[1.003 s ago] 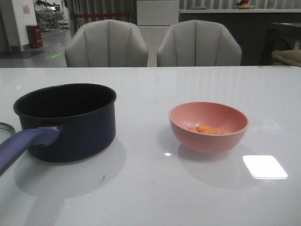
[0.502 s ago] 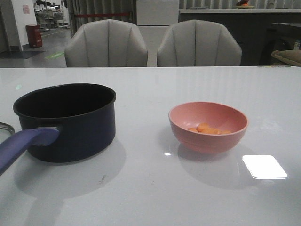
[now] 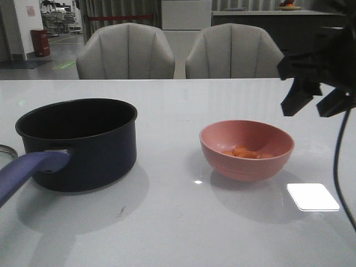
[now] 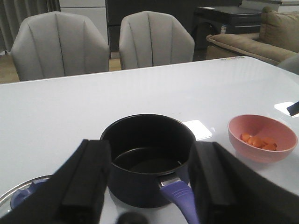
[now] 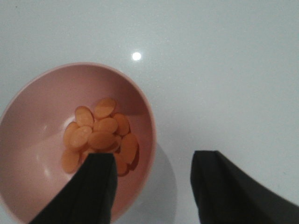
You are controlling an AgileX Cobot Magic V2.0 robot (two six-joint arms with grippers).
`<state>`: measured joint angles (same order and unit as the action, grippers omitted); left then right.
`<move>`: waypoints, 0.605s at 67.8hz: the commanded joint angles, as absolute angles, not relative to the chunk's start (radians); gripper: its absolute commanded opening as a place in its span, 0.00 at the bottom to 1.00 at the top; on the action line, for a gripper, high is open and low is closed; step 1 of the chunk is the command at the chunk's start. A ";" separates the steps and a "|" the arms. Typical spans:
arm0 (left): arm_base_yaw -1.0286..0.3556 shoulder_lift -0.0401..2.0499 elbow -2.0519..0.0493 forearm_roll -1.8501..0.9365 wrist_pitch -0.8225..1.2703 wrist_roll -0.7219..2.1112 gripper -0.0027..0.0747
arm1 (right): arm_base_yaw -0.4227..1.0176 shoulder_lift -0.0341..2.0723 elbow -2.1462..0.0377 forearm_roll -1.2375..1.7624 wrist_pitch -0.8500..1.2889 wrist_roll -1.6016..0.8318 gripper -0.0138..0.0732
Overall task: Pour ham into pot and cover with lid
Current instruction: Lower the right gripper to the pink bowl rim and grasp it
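Your table [image 3: 183,233] carries everything, and the pot [image 3: 83,142] sits open and empty on its left side, handle turned toward you, ready to receive a pour. Your left tool [image 4: 149,177] hovers just behind that handle with its fingers apart, holding nothing. Your right tool [image 3: 311,100] hangs above and to the right of the pink bowl [image 3: 246,149], fingers spread, apparently lined up to take the bowl's near rim. The lid [image 4: 21,198] lies flat on the table just beside the pot's left, likely parked within the left arm's reach. The ham [image 5: 100,137] rests in a small heap in the bowl's bottom, untouched.
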<state>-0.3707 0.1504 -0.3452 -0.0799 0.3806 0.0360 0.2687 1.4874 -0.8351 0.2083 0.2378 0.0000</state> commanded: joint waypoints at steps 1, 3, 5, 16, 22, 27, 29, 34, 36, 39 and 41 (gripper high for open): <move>-0.378 0.160 -0.371 -0.093 0.300 0.036 0.55 | 0.271 1.552 -0.928 0.215 0.178 0.000 0.70; -0.378 0.160 -0.371 -0.093 0.300 0.036 0.55 | 0.271 1.576 -0.948 0.218 0.183 0.000 0.70; -0.378 0.160 -0.371 -0.093 0.300 0.036 0.55 | 0.272 1.603 -0.963 0.219 0.188 0.000 0.70; -0.378 0.160 -0.371 -0.093 0.300 0.036 0.56 | 0.272 1.708 -1.036 0.221 0.239 0.000 0.68; -0.378 0.160 -0.371 -0.093 0.300 0.036 0.55 | 0.272 1.748 -1.065 0.227 0.269 0.000 0.60; -0.378 0.160 -0.371 -0.093 0.300 0.036 0.55 | 0.272 1.764 -1.078 0.241 0.283 0.000 0.50; -0.378 0.160 -0.371 -0.093 0.300 0.036 0.55 | 0.272 1.764 -1.082 0.251 0.284 0.000 0.46; -0.378 0.160 -0.371 -0.093 0.300 0.036 0.55 | 0.272 1.760 -1.093 0.272 0.296 0.000 0.39; -0.378 0.160 -0.371 -0.093 0.300 0.036 0.55 | 0.272 1.756 -1.100 0.278 0.302 0.000 0.36; -0.378 0.160 -0.371 -0.093 0.300 0.036 0.55 | 0.272 1.752 -1.110 0.284 0.307 0.000 0.34; -0.378 0.160 -0.371 -0.093 0.300 0.036 0.55 | 0.272 1.749 -1.116 0.284 0.309 0.000 0.32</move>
<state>-0.3707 0.1504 -0.3452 -0.0799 0.3806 0.0360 0.2695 1.8079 -1.0678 0.2643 0.3375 0.0000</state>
